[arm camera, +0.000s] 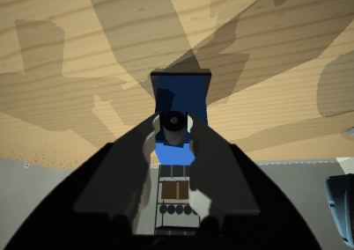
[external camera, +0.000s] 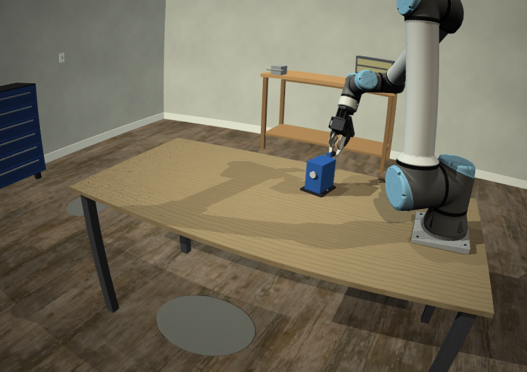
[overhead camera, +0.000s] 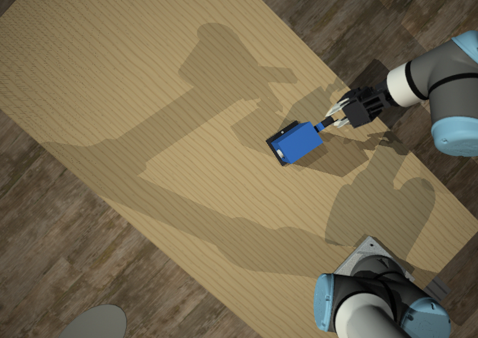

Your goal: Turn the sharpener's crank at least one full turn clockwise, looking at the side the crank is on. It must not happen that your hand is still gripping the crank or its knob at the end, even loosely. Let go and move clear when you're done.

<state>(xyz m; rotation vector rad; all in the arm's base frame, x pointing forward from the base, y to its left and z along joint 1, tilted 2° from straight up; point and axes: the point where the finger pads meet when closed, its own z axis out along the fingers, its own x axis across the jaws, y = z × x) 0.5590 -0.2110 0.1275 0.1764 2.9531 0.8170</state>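
The sharpener (overhead camera: 296, 142) is a blue box on a black base, standing on the wooden table; it also shows in the exterior view (external camera: 320, 174). Its crank sticks out of the side that faces the arm, with a blue arm and a dark round handle (overhead camera: 327, 122). My gripper (overhead camera: 335, 118) is shut on that crank handle, one pale fingertip on each side. In the wrist view the dark handle (arm camera: 173, 124) sits between my two fingers, with the blue sharpener body (arm camera: 180, 94) behind it. A grey round knob (external camera: 312, 174) shows on the opposite face.
The arm's base (external camera: 440, 232) is bolted to the table near its right end. A wooden shelf (external camera: 326, 108) stands behind the table. A blue drawer cabinet (external camera: 19, 133) stands at the far left wall.
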